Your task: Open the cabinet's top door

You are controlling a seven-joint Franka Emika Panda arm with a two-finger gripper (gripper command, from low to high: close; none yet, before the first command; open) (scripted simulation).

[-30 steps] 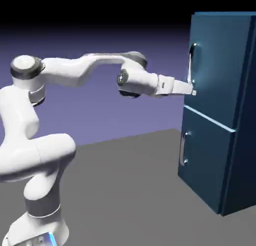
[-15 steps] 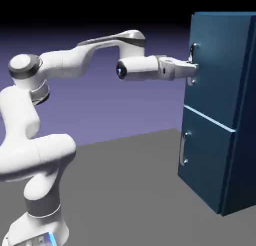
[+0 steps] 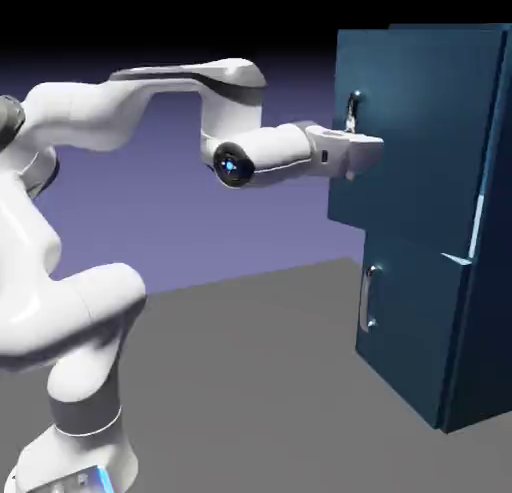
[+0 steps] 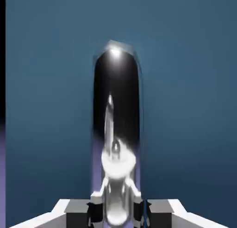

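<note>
Your pincer [image 3: 362,149] is clamped on the top door's handle, and the door stands a little open

You see one cabinet [image 3: 480,231], dark blue, standing on the grey worktop [image 3: 250,381] at the right of the exterior view, with two doors stacked on its front. The top door [image 3: 410,141] is swung out from the cabinet body, so a pale gap shows along its right edge, while the lower door [image 3: 410,311] is flush and closed. There are two silver handles: the long one [image 4: 115,144] on the top door, which in the hand view fills the space between your two grey fingertips [image 4: 95,208], and the smaller handle [image 3: 369,299] on the lower door, which is free. Nothing else stands on the worktop near the cabinet, and the way in front of the swinging door is free. You can read no label or writing anywhere on the cabinet or on the arm
</note>
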